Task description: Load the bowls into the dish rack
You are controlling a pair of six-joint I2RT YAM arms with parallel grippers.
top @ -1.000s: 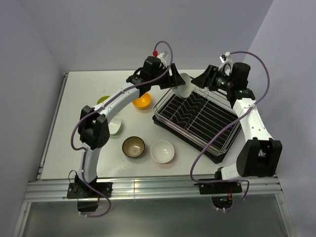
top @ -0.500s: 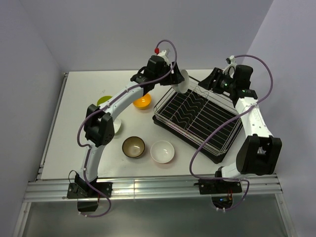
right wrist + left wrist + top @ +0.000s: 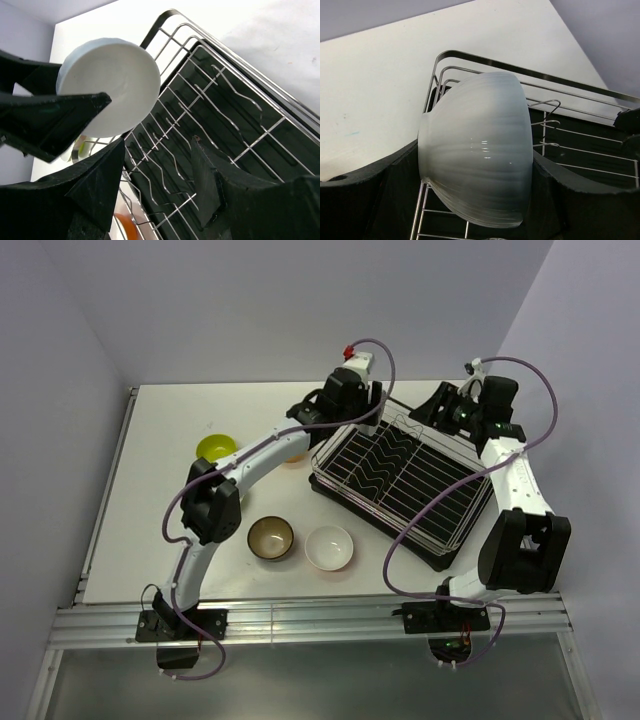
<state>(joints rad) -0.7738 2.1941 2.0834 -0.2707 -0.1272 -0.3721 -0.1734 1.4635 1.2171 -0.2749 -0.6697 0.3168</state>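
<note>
Swung rightward off the counter (image 3: 180,410), the left claw (image 3: 358,410) now hangs over the dish rack's (image 3: 318,472) far-left corner. It is clamped on a white bowl (image 3: 475,150) tipped on edge, likely to slot between the wires. Opposite, the right claw (image 3: 155,175) hovers at the far rim, fingers apart and empty. The zigzag dividers (image 3: 375,470) hold nothing, leaving room. A lime green bowl (image 3: 213,447) and a brown bowl (image 3: 270,536) sit toward the counter's left and near edges.

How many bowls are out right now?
6: lime green bowl at left, orange bowl and another white bowl under the left arm, brown bowl and white bowl in front, ribbed white bowl in the left gripper. More may hide.
</note>
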